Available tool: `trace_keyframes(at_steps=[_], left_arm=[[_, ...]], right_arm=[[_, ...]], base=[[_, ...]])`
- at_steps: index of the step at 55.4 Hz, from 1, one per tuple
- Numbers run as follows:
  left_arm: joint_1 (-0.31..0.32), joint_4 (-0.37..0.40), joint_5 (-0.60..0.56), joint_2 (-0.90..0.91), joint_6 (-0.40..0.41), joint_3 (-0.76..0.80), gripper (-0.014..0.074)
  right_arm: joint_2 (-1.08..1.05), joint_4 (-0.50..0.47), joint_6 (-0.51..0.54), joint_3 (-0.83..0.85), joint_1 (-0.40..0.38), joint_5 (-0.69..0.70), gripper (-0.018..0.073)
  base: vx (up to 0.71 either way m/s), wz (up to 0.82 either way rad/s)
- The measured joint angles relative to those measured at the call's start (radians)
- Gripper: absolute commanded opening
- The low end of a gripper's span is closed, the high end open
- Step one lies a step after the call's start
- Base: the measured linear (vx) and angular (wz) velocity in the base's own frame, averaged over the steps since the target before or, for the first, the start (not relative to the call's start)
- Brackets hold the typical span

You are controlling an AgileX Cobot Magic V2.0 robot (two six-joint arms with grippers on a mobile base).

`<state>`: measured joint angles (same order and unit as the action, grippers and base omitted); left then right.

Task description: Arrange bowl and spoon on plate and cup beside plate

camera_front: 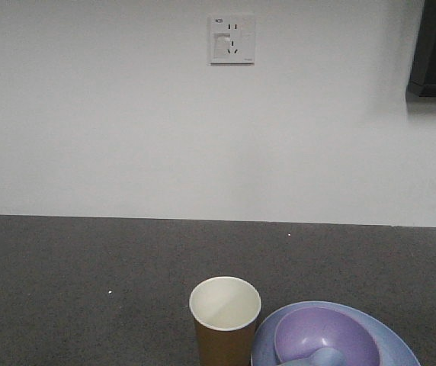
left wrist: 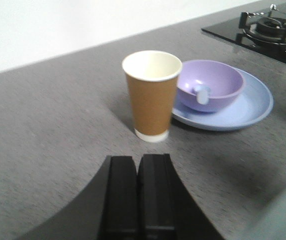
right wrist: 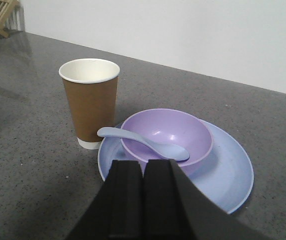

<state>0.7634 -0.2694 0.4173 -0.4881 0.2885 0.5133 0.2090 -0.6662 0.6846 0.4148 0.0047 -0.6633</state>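
**Bowl and spoon on the plate, cup standing alongside**

The plate [right wrist: 223,175] lies flat on the dark grey counter [camera_front: 88,274]. On it sits the bowl [right wrist: 175,132], set toward the plate's cup side rather than centred. The spoon [right wrist: 148,145] rests in the bowl, scoop down inside and handle poking out over the rim toward the cup [right wrist: 90,102]. The cup stands upright just beside the plate (whether it touches the rim cannot be told), and nothing shows inside it. The left gripper [left wrist: 137,192] and right gripper [right wrist: 144,200] both have their jaws pressed together, holding nothing.
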Motion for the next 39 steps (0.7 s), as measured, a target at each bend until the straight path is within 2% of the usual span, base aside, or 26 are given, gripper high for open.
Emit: trace_keyframes(at_steps=[3, 7, 16, 22, 26, 33, 39], left_arm=[[-0.034, -0.029, -0.059, 0.023, 0.0, -0.038, -0.0003], [-0.119, -0.044, -0.168, 0.078, 0.0, -0.121, -0.0003], [-0.337, 0.069, -0.302, 0.246, 0.0, -0.323, -0.0003], [-0.445, 0.09, -0.325, 0.372, 0.0, -0.433, -0.0003], [-0.505, 0.094, -0.334, 0.458, 0.0, -0.496, -0.0003], [-0.587, 0.095, -0.324, 0.497, -0.001, -0.538, -0.0003], [-0.614, 0.095, -0.321, 0.498, -0.001, -0.539, -0.0003]], right_arm=[[0.0, 0.0, 0.0, 0.0, 0.0, 0.0, -0.0008], [0.0, 0.0, 0.0, 0.0, 0.0, 0.0, -0.0008], [0.0, 0.0, 0.0, 0.0, 0.0, 0.0, -0.0008], [0.0, 0.0, 0.0, 0.0, 0.0, 0.0, -0.0008], [0.0, 0.0, 0.0, 0.0, 0.0, 0.0, -0.0008], [-0.001, -0.002, 0.0, 0.0, 0.0, -0.001, -0.0008], [-0.001, -0.002, 0.0, 0.0, 0.0, -0.001, -0.0008]], base=[[0.0, 0.01], [0.0, 0.0], [0.0, 0.0], [0.0, 0.0], [0.0, 0.0], [0.0, 0.0], [0.0, 0.0]])
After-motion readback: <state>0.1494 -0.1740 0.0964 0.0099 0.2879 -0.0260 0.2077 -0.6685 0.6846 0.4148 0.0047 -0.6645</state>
